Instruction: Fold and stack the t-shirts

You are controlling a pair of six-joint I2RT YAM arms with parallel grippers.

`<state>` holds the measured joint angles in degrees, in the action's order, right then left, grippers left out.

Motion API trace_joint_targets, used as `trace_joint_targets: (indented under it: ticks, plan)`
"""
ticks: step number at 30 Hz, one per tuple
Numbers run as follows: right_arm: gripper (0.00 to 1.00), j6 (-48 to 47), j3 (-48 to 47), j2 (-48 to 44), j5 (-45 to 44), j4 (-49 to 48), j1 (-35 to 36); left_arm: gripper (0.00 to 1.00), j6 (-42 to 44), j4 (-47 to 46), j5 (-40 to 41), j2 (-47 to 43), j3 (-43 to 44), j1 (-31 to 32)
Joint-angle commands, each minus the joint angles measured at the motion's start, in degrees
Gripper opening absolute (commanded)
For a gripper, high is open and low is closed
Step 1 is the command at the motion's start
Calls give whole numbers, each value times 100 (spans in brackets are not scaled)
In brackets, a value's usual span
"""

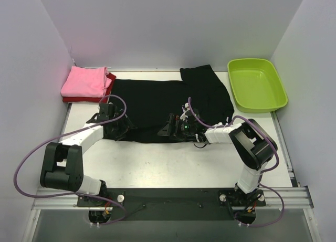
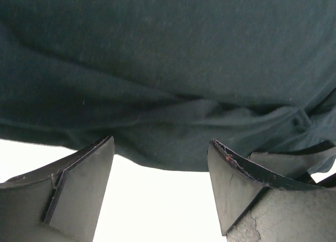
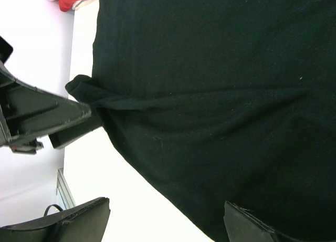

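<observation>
- Where the top view looks down, the black shirt (image 1: pixel 157 103) lies spread flat across the middle of the table (image 1: pixel 173 163), its long axis running left to right, one sleeve pointing toward the far wall.
- At the far left corner, the pink shirt (image 1: pixel 84 80) sits folded on the dark red shirt (image 1: pixel 79 99); the lime-green tub (image 1: pixel 257 84) stands far right, just beside that sleeve.
- From the left wrist, the left gripper (image 2: pixel 160 147) gapes wide, the shirt's near hem rumpled just beyond its fingers.
- From the right wrist, the right gripper (image 3: pixel 167 202) is spread apart too, with the hem edge crossing between its fingers.
</observation>
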<state>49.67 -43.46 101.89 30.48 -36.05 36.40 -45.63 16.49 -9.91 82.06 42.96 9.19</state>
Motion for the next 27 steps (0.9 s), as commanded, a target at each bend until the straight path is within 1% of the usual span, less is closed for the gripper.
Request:
trace_joint_targets:
  ticks: [1, 5, 13, 19, 21, 24, 27]
  plan:
    - [92, -54, 101, 95, 107, 2, -2, 81, 36, -181, 147, 231, 450, -58]
    - [92, -45, 66, 156, 142, 2, -2, 81, 10, -199, 112, 530, 740, -145]
    - [92, 16, 92, 218, 178, -130, -2, 81, -25, -330, 332, 1277, 1425, -365]
    - [92, 43, 110, 235, 204, -218, 7, 81, 220, -445, 446, 1944, 2390, -497]
    - [92, 52, 119, 262, 204, -244, -2, 81, 230, -454, 394, 2024, 2576, -515]
    - [92, 60, 128, 235, 178, -244, 7, 81, 300, -507, 420, 1709, 2639, -462]
    - [92, 25, 128, 130, 90, -183, 7, 80, 247, -524, 367, 945, 2358, -322]
